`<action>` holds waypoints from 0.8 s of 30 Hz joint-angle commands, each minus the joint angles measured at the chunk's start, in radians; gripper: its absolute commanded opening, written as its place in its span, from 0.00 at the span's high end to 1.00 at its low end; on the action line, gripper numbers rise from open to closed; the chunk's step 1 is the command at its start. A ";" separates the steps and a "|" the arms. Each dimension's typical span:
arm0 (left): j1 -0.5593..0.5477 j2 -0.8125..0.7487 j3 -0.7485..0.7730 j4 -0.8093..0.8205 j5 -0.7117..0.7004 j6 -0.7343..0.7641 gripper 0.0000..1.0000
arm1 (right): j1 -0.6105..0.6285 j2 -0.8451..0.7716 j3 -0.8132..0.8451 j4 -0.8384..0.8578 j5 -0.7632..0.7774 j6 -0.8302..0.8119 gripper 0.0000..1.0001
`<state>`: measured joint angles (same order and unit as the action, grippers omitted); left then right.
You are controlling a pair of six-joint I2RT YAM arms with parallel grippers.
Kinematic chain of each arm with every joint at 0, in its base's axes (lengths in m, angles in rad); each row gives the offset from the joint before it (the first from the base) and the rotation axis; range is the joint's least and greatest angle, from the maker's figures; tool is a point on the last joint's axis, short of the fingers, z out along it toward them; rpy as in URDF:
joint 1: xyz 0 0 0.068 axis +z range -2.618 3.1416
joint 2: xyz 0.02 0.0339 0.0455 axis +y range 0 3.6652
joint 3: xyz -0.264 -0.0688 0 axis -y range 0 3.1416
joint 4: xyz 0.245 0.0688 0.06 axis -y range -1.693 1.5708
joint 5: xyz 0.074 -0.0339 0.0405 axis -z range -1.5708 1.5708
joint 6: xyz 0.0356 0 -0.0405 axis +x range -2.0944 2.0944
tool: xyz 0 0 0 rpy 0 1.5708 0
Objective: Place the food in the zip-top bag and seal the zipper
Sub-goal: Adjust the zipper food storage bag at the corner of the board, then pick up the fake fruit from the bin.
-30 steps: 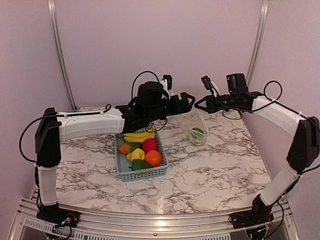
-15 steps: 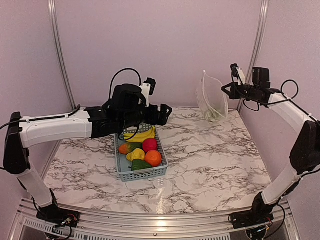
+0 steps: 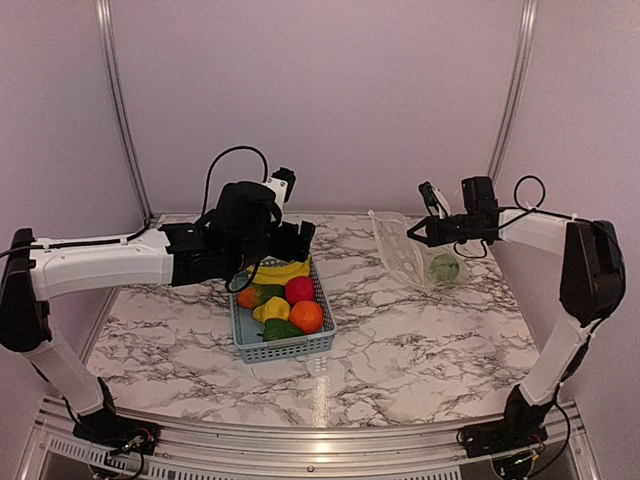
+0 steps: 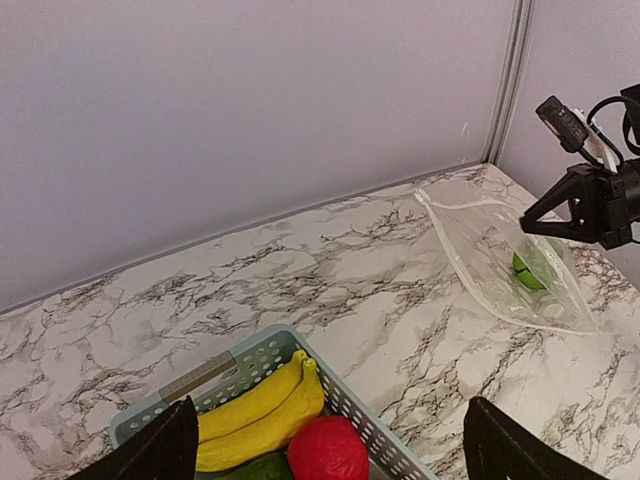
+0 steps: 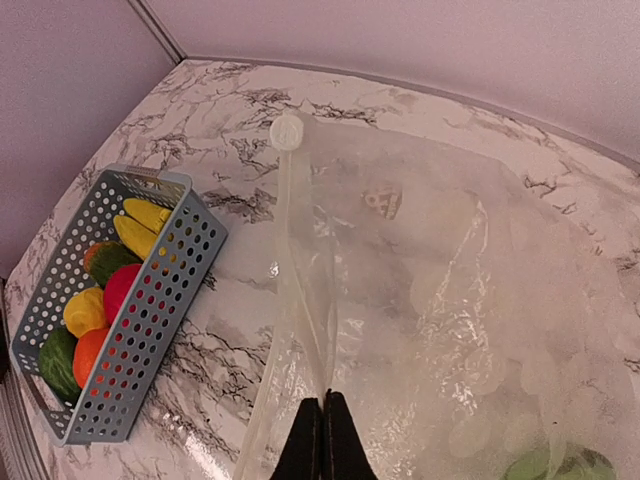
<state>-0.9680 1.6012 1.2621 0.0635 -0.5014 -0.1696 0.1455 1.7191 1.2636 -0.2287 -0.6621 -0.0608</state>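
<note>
Inspecting progress: one green piece (image 3: 444, 267) lies in the zip-top bag (image 3: 400, 252) by the counter's (image 3: 420, 340) far right edge, my right gripper (image 3: 412, 233) clenched on its rim. Remaining food (image 3: 299, 290) waits in the basket (image 3: 285, 350) beneath my released left gripper (image 3: 300, 238); zipper (image 5: 292, 220) looks unsealed.

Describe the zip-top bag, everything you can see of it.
The zip-top bag is clear, crinkly, rectangular plastic, held up by its rim with its bottom on the marble table at its far right, apart from the basket. Its zipper, a pale strip ending in a round white tab, runs along the mouth edge, which looks unsealed. One green piece sits inside, near the closed end. The right gripper is shut on the mouth edge; nothing else touches the bag.
</note>
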 commanded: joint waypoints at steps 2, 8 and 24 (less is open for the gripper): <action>0.000 0.057 0.072 -0.212 -0.003 -0.015 0.09 | 0.005 0.002 0.018 -0.028 -0.086 -0.017 1.00; 0.000 0.042 0.039 -0.324 0.008 -0.061 0.11 | 0.006 -0.045 0.021 -0.035 -0.094 -0.023 1.00; 0.000 0.178 0.167 -0.597 0.130 -0.170 0.21 | 0.053 -0.117 0.066 -0.130 0.016 -0.114 1.00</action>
<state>-0.9680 1.7370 1.3701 -0.4072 -0.4107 -0.2989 0.1799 1.6154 1.2835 -0.3096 -0.6750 -0.1280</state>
